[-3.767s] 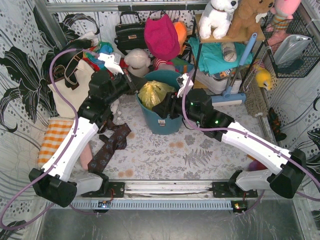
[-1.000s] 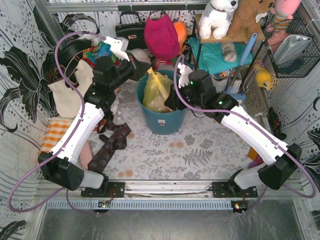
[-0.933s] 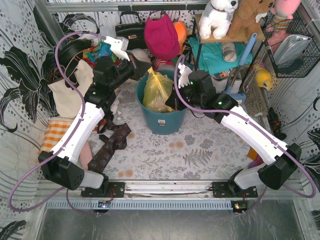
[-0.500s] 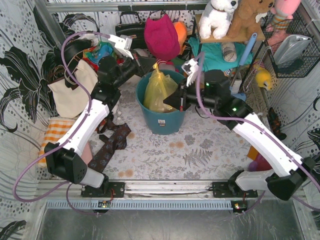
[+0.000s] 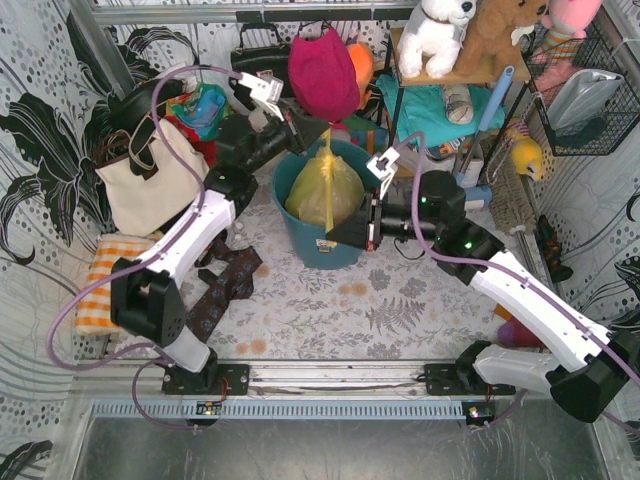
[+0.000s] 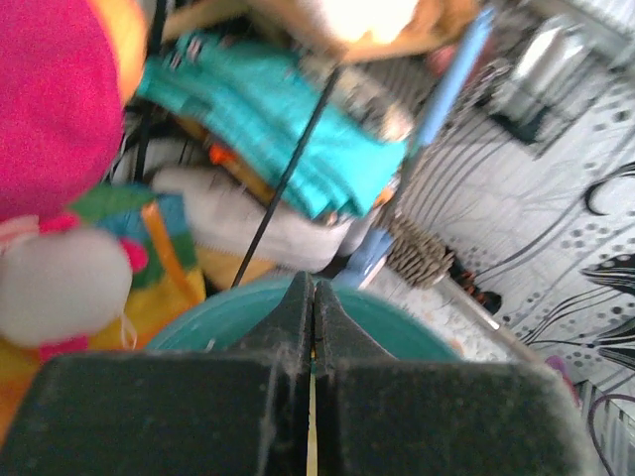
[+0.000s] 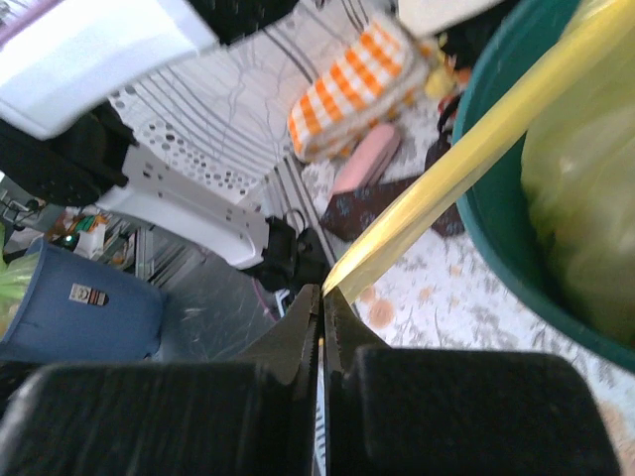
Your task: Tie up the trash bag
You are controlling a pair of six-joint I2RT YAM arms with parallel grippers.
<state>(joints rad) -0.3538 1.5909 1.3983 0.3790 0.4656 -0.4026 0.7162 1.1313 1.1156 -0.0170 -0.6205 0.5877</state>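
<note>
Yellow trash bag (image 5: 318, 197) stretched between left claw (image 5: 314, 133) and right claw (image 5: 336, 238), each clamped on a strip.

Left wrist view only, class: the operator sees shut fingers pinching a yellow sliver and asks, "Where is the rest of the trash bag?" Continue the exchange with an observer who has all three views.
Observer: From above, the trash bag sits inside the teal bucket.
Operator: Is the other arm on it?
Observer: Yes. In the right wrist view, the right gripper is shut on a yellow strip of the bag.
Operator: Slack or tight?
Observer: Tight. From above, the strip runs in a straight line from the left gripper across the bag to the right gripper.
</note>
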